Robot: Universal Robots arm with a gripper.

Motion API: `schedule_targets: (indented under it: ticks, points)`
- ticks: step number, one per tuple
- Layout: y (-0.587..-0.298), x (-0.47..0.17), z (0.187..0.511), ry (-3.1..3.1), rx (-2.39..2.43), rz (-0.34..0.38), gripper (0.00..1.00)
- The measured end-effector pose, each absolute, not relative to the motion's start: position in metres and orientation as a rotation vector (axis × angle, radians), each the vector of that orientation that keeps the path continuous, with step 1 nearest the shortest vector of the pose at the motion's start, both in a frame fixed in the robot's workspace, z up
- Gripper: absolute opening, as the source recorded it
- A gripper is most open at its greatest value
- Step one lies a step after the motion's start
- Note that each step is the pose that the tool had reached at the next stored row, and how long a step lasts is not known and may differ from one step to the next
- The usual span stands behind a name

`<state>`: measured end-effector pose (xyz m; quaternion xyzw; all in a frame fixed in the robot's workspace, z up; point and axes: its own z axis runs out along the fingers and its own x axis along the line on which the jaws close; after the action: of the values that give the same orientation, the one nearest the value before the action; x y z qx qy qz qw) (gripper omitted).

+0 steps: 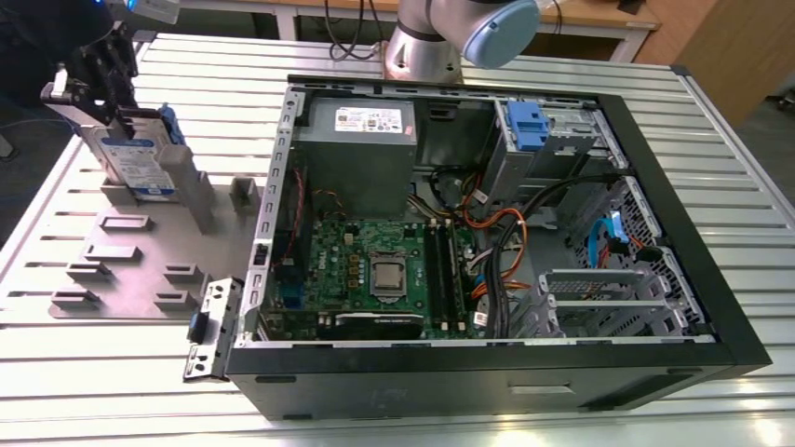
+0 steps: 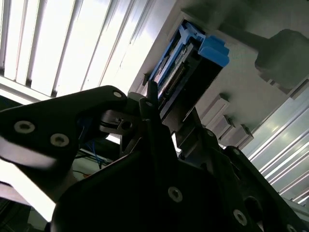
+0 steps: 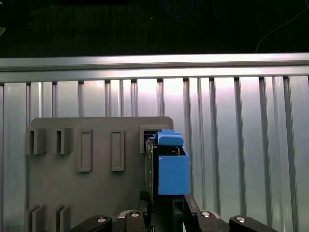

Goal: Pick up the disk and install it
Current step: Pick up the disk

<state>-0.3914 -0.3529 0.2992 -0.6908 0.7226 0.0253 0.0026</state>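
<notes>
One disk point(image 3: 172, 180) (upright) in its holder

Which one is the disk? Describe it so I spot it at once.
Find the open computer case on the slatted table; beside it, on the exterior view's left, lies a grey slotted plate. The disk stands on edge at that plate's far end, below the gripper. Unlike the plate's grey blocks, it is silver with a blue-and-white label and blue frame.

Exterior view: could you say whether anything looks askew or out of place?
Nothing stands out. The disk stands on edge in its grey holder, with the end effector at its top, and the open computer case lies beside them.
</notes>
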Motion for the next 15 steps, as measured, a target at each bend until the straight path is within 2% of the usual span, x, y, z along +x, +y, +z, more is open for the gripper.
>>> schedule_targets:
  ticks: [3, 5, 15]
  points:
    - [-0.3529, -0.3914, 0.2995, 2.267, -2.167, 0.079, 0.40]
    - [-0.3529, -0.3914, 0.2998, 2.267, -2.167, 0.079, 0.35]
    - [-0.3530, -0.3914, 0.3005, 2.267, -2.167, 0.079, 0.35]
